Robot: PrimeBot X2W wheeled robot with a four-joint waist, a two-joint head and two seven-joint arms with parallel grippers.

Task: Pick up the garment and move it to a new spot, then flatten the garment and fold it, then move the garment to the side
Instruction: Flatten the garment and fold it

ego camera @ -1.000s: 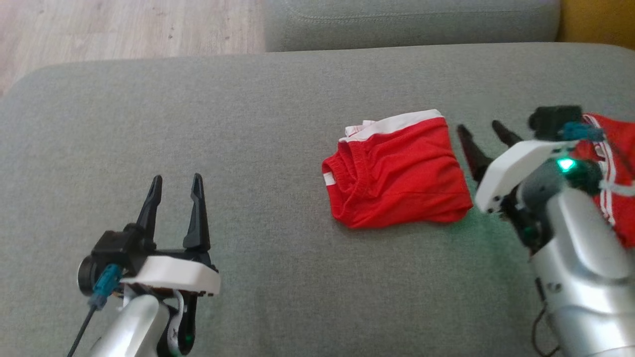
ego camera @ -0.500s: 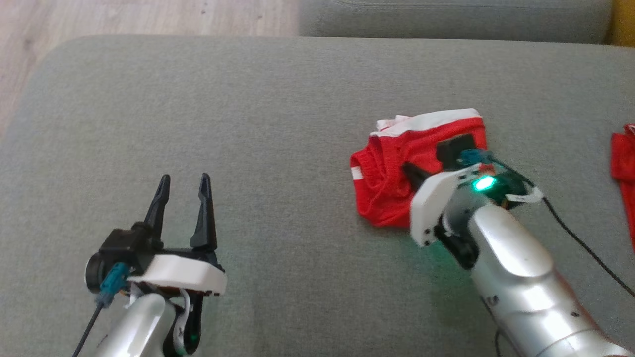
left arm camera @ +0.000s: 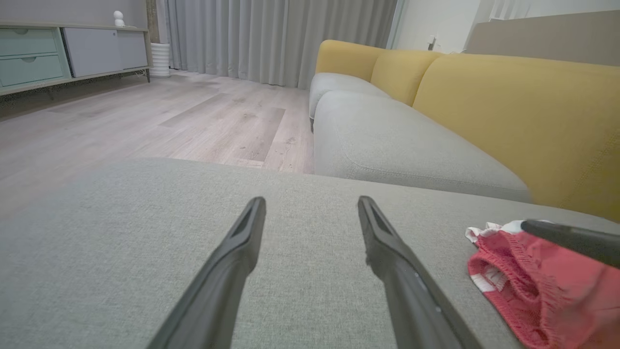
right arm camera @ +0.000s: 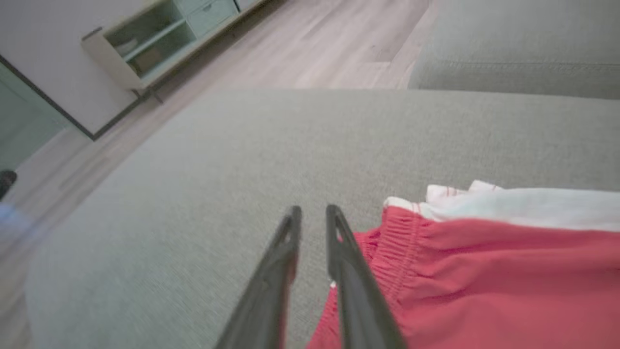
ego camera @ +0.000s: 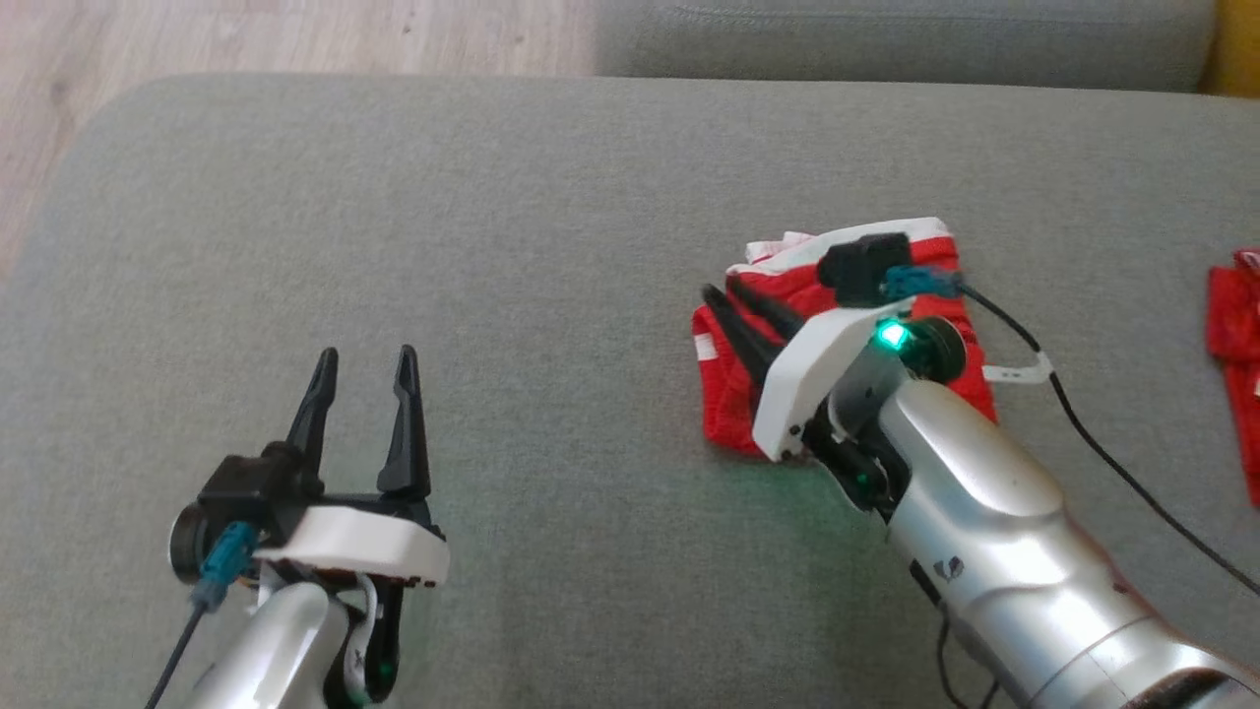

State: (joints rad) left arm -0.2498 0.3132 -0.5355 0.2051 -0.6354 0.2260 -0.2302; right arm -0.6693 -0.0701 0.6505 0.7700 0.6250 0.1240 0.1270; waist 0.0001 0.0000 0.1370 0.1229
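A folded red garment (ego camera: 733, 409) with a white band lies on the grey cushion (ego camera: 492, 226), right of centre; it also appears as the garment (left arm camera: 533, 291) and garment (right arm camera: 484, 271) in the wrist views. My right gripper (ego camera: 721, 288) hangs over its left edge, the arm covering much of the cloth. In the right wrist view the right gripper (right arm camera: 312, 209) has its fingers nearly together with no cloth between them. My left gripper (ego camera: 364, 354) rests open at the lower left, far from the garment, and the left gripper (left arm camera: 310, 201) holds nothing.
A second red cloth (ego camera: 1235, 335) lies at the cushion's right edge. Another grey seat (ego camera: 886, 39) sits behind, with a yellow backrest (left arm camera: 508, 106). Wooden floor (ego camera: 246, 34) lies beyond the cushion's far left corner. A black cable (ego camera: 1112, 458) trails from my right wrist.
My right arm has swept leftward over the garment, its fingers now reaching past the left edge and drawn closer together. The head camera shifted early on. The left arm is still.
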